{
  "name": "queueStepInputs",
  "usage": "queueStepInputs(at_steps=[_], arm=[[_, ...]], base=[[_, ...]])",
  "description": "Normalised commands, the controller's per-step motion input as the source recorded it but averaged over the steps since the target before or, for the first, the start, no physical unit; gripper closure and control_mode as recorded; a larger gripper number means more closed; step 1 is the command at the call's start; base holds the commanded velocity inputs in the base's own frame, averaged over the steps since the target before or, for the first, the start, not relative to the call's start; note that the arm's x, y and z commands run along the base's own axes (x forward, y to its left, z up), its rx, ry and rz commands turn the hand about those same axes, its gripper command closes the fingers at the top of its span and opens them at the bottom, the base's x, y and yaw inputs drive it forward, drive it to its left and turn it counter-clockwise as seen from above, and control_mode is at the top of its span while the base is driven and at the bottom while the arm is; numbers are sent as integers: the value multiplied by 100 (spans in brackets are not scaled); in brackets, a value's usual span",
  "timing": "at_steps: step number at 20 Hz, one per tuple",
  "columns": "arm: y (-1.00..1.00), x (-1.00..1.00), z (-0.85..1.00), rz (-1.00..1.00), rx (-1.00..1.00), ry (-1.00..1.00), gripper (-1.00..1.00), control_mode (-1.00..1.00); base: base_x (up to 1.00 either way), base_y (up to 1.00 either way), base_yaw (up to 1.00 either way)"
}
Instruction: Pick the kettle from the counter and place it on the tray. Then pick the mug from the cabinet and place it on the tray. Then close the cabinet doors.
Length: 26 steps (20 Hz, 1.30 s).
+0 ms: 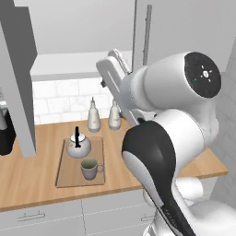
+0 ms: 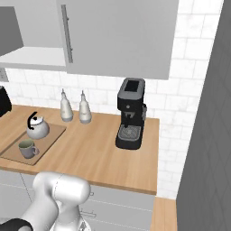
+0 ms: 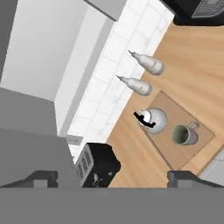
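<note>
The light-wood tray (image 1: 67, 177) (image 2: 53, 132) (image 3: 175, 108) lies on the wooden counter (image 1: 27, 179) (image 2: 94, 153). On it stand the silver kettle (image 1: 78, 145) (image 2: 37, 128) (image 3: 154, 120) with its black handle and the grey-green mug (image 1: 91, 168) (image 2: 28, 148) (image 3: 183, 134). Above, the cabinet (image 1: 69, 64) (image 2: 31, 56) shows its bare white shelf between a swung-out grey door on the left and a closed one on the right. My gripper (image 3: 113, 178) is open and holds nothing. It is raised high beside a grey door panel (image 3: 30, 144) and looks down on the counter.
Two white bottles (image 1: 94, 117) (image 2: 66, 109) (image 3: 151, 64) stand by the tiled wall behind the tray. A black coffee machine (image 2: 131, 113) sits further right on the counter, and a dark toaster (image 3: 96, 166) sits left of the tray. A tall grey wall (image 2: 207, 135) bounds the right side.
</note>
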Motion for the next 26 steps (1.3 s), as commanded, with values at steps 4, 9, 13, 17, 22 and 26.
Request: queueStepInputs(at_steps=[4,9,13,17,22,26], arm=[[47,-63,-12,-1,30,-15,-100,-100],[43,-19,-2,-6,24,-2,-100,-100],[34,-52,0,5,18,-1,-100,-100],[45,-38,5,3,5,3,-100,-100],[56,-29,1,2,0,0,-100,-100],[41,-21,6,6,0,7,-100,-100]], base=[[0,0,0],[0,0,0],[0,0,0],[0,0,0],[0,0,0],[0,0,0]])
